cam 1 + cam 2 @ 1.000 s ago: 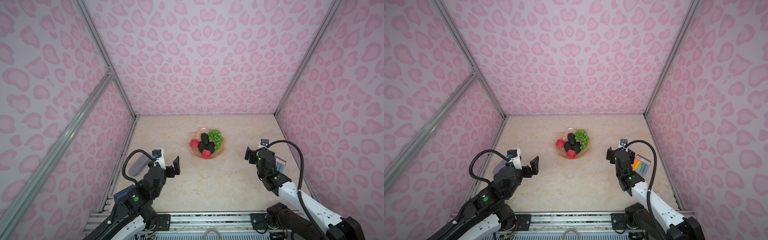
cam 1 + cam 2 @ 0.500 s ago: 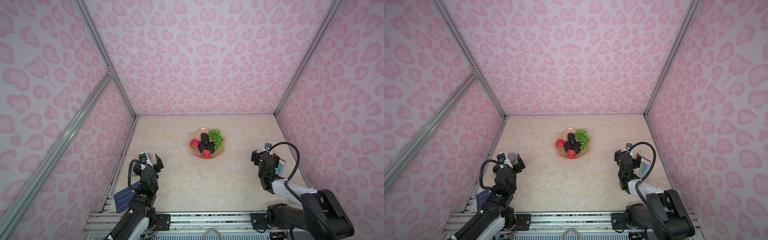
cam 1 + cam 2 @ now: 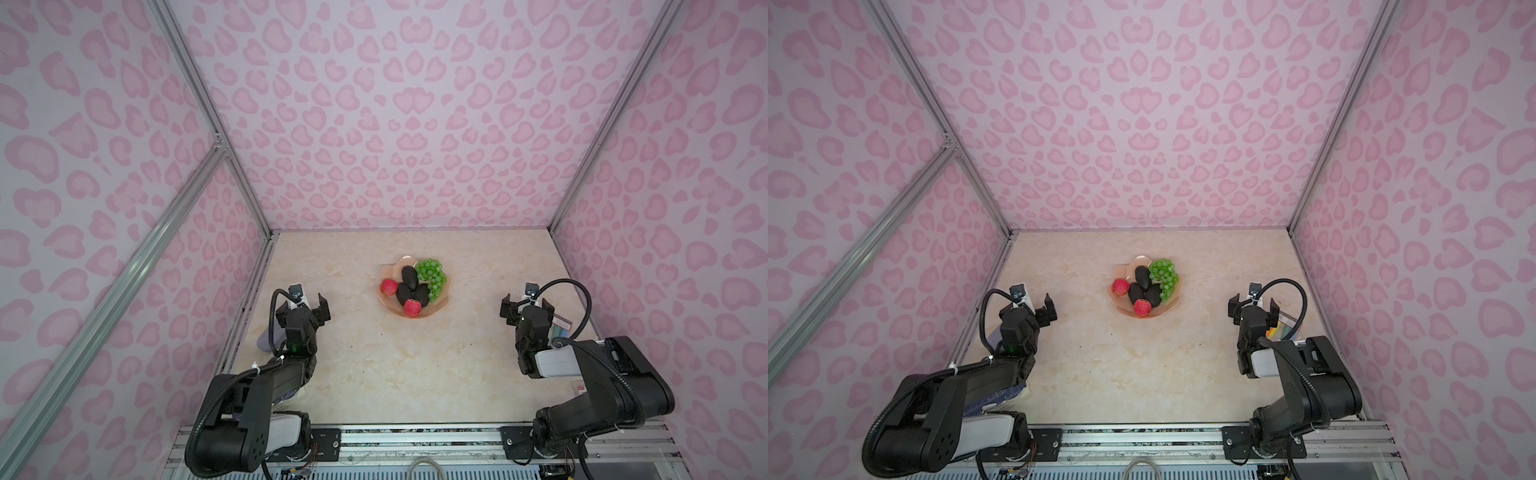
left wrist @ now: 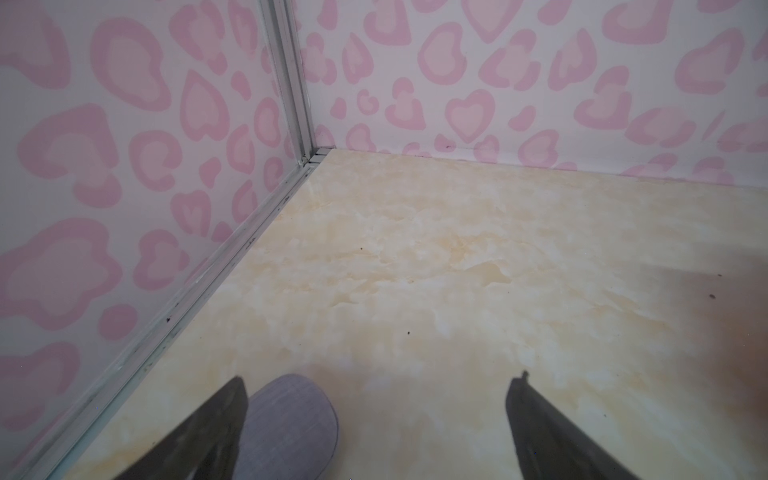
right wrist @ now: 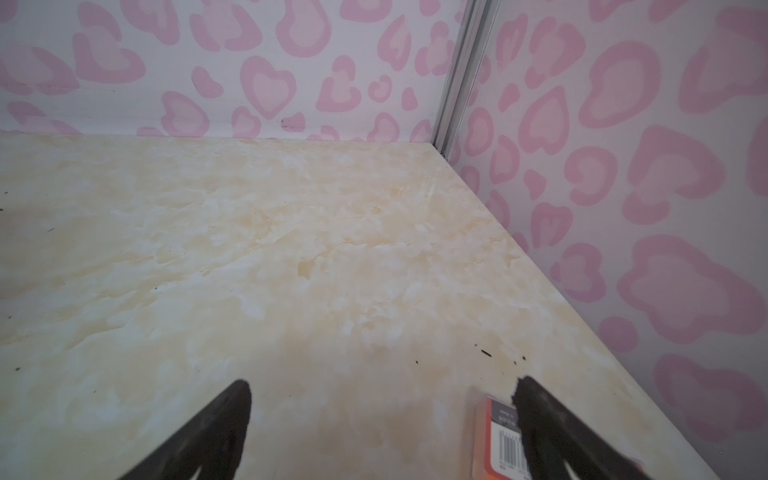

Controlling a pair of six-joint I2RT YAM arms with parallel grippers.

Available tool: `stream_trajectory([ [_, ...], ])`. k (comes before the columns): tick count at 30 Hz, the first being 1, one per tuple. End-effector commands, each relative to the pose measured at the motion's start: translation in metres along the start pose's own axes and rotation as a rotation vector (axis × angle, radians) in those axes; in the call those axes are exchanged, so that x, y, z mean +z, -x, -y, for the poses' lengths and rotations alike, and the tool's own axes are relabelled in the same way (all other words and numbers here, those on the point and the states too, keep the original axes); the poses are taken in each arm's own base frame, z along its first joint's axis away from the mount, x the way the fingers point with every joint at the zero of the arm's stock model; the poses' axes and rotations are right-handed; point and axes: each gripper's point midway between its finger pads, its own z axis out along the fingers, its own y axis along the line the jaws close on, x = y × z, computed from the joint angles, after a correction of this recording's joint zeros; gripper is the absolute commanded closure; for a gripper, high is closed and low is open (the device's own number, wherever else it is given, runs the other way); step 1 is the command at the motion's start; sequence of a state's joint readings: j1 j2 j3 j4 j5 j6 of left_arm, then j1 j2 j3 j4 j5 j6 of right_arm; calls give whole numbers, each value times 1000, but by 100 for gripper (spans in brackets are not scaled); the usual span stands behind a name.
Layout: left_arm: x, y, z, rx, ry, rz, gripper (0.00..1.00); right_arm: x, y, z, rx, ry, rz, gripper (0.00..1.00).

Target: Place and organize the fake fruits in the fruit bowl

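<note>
Left fingers point(image 4: 208, 432) and right fingers point(image 5: 208, 432) gape wide, empty; the rear avocado point(image 3: 409, 277) lies long axis roughly front-to-back.

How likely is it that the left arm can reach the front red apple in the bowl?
Probably yes. The left claw is open and empty, and only bare tabletop lies between it and the front red apple, which sits exposed at the rim of the fruit bowl.

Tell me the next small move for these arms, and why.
Probably just park both arms and stop. The red apples, avocados and grapes all lie in the fruit bowl, and I see no fruit left on the table. The left gripper and right gripper are open, empty and well clear of the bowl, so no further pick looks needed.
</note>
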State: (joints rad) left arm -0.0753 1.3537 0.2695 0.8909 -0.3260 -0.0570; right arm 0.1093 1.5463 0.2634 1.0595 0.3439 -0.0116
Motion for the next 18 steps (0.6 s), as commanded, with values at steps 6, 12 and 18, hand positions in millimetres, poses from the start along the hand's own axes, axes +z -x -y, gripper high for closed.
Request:
stream_trajectory([
  [6,19,9,-9,-66,12,47,3,6,14,-7,14,40,19,1],
  [12,18,8,-8,-56,19,46,3,5,16,-8,16,53,35,1],
  [18,20,8,-8,-65,6,35,3,5,15,3,42,-7,33,1],
])
